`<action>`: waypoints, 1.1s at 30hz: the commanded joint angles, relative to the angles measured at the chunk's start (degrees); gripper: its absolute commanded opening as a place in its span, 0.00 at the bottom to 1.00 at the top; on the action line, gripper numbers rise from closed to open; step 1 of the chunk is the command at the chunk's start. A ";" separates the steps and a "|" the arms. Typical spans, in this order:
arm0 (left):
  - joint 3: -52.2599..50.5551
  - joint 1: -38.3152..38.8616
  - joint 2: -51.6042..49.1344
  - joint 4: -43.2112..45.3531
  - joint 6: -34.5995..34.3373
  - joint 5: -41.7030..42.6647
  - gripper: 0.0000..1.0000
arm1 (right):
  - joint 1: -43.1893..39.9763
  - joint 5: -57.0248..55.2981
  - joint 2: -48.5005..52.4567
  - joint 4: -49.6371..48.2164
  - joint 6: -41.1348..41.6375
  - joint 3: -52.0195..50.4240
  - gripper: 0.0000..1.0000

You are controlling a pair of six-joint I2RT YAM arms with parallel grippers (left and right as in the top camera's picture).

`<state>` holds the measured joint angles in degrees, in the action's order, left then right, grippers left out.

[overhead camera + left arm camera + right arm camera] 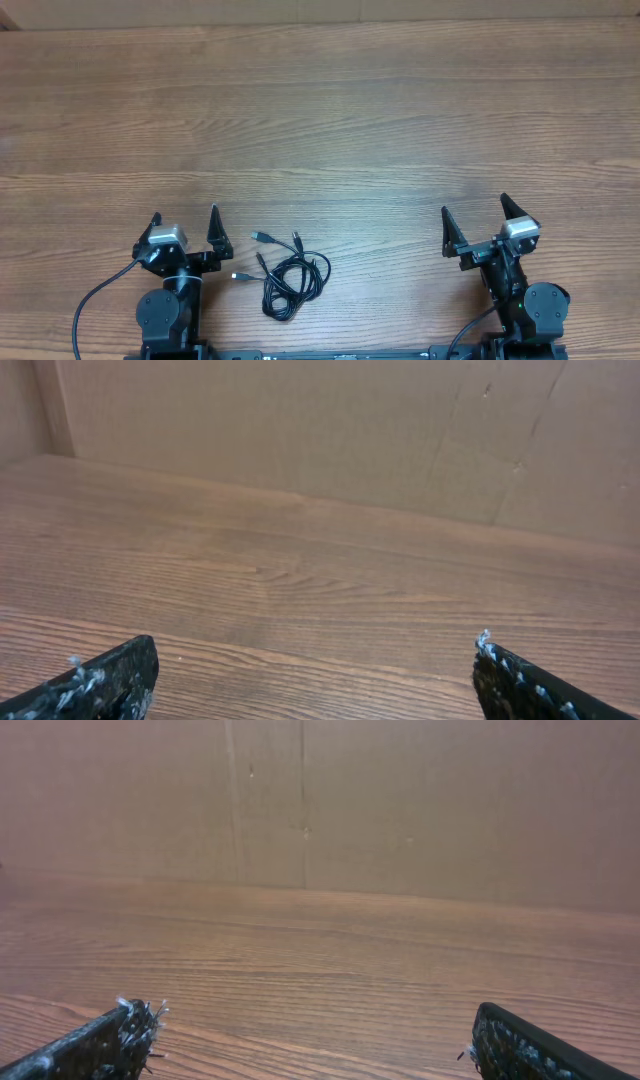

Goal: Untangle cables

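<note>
At the bottom edge of the overhead view sit the two black arm bases, one in the lower left and one in the lower right. Just above them, the left black two-finger gripper (185,226) has its fingers spread wide with nothing between them. The right black two-finger gripper (477,215) is also spread wide and holds nothing.

The thin black cables with small silvery-grey plug ends (291,276) lie in a loose, overlapping coil on the brown wood-grain bench (350,120). They sit at the lower centre of the frame, just right of the left gripper's right-hand finger and well apart from the right gripper. Three plug ends stick out of the coil at its upper left side, and neither gripper touches them.

In both wrist views the dark fingertips (115,675) sit in the bottom corners. The bench runs on to a plain brown cardboard-like wall (300,430) across the top.
</note>
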<state>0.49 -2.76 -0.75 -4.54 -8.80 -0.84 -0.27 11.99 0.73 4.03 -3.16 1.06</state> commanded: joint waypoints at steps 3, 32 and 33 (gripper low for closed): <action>-0.15 -0.22 0.39 -0.02 2.45 0.26 1.00 | 0.22 -0.42 -0.57 -0.26 0.28 -0.59 1.00; 9.68 -0.22 0.24 -14.32 3.06 -2.56 1.00 | 0.22 -0.42 -0.57 -0.26 0.28 -0.59 1.00; 9.94 -0.22 0.02 -14.51 3.08 -2.58 1.00 | 0.22 -0.42 -0.57 -0.26 0.28 -0.59 1.00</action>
<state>8.12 -2.79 -0.75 -18.90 -6.87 -2.46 -0.27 12.01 0.73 4.03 -3.20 1.06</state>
